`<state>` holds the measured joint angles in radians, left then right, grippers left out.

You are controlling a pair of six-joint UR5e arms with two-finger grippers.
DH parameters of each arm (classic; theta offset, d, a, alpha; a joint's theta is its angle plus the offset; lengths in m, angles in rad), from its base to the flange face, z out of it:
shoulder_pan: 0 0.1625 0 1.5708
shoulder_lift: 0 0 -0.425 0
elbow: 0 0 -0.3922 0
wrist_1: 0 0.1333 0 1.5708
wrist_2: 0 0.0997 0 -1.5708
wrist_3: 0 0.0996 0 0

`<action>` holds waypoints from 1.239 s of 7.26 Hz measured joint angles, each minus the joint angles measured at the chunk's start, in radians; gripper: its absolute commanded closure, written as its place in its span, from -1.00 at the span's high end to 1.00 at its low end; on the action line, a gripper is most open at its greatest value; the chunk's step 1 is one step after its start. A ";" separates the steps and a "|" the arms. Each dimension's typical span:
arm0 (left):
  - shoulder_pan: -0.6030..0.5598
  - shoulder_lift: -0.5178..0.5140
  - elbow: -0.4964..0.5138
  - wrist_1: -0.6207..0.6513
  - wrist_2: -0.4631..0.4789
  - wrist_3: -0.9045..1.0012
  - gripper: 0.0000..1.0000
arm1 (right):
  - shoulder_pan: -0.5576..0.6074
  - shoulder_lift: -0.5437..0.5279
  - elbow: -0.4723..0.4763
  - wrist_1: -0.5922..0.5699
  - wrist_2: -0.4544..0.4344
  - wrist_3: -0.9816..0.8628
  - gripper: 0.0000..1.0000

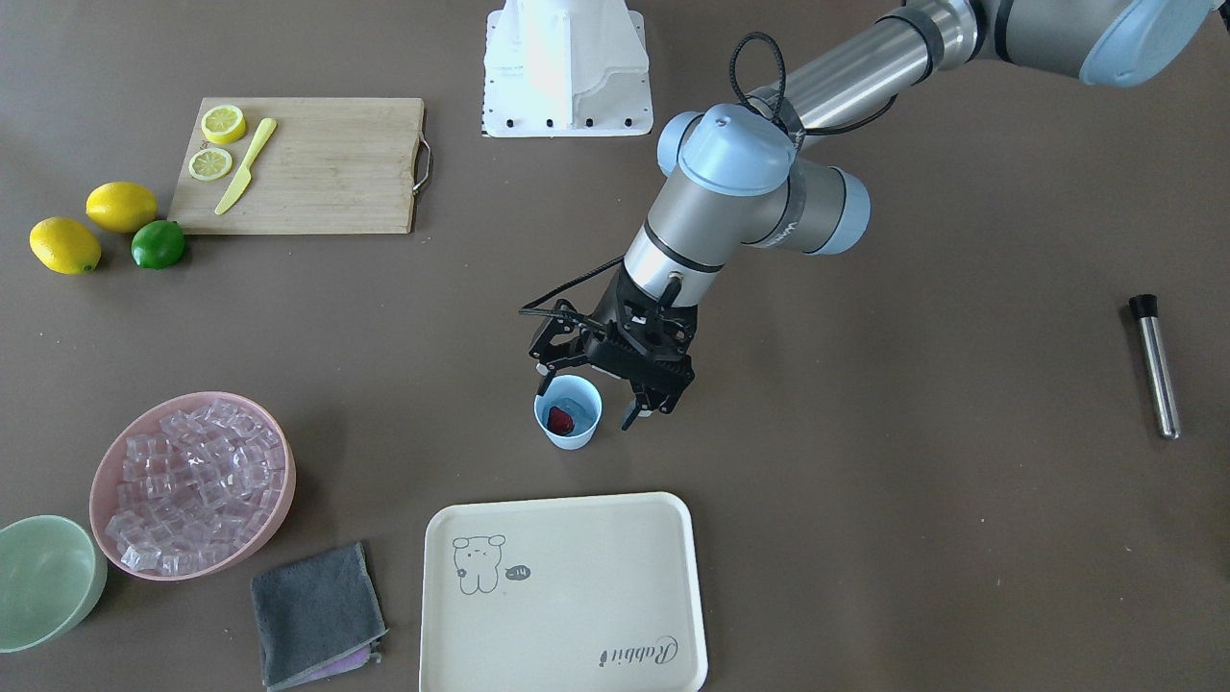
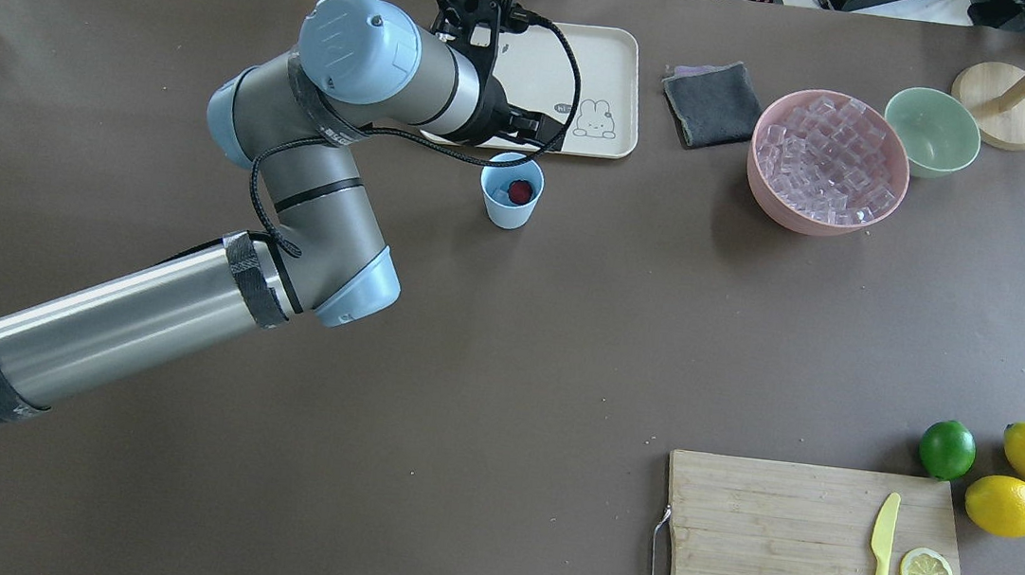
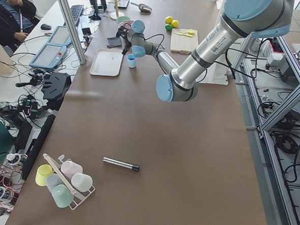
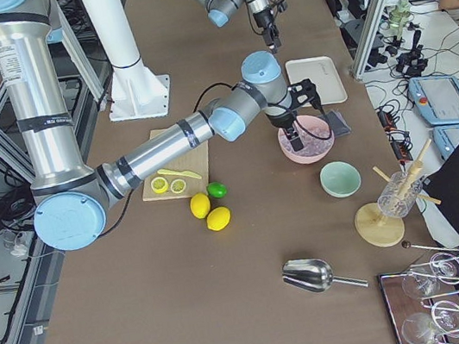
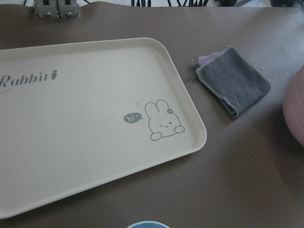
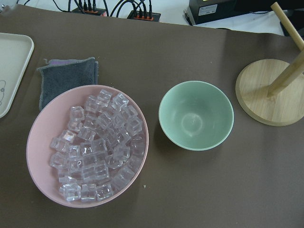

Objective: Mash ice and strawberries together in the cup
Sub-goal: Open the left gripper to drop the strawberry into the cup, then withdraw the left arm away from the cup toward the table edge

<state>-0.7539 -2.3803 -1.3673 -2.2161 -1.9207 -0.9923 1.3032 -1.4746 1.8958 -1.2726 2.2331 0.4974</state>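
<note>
The light-blue cup stands upright on the table between the robot and the cream tray. A red strawberry lies inside it. Clear ice cubes fill the pink bowl. My left gripper hangs just above the cup with its fingers spread open and nothing between them. The left wrist view shows only the cup's rim at its bottom edge. My right gripper hovers over the pink bowl in the exterior right view alone, open and empty.
The cream tray lies beyond the cup, with a grey cloth beside it. A mint-green bowl sits by the pink bowl. A steel rod with a black tip lies far off. A cutting board, lemons and a lime are at the robot's right.
</note>
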 measured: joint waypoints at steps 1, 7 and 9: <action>-0.081 0.058 -0.064 0.061 -0.114 0.002 0.94 | 0.001 -0.001 -0.001 -0.006 0.012 0.001 0.99; -0.378 0.405 -0.163 0.170 -0.326 0.307 0.95 | 0.002 0.004 -0.008 -0.084 0.054 -0.003 0.99; -0.432 0.494 -0.148 0.173 -0.332 0.415 0.95 | 0.003 -0.006 -0.003 -0.085 0.046 -0.002 0.99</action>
<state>-1.1856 -1.8865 -1.5151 -2.0433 -2.2523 -0.5775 1.3064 -1.4803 1.8931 -1.3575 2.2787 0.4949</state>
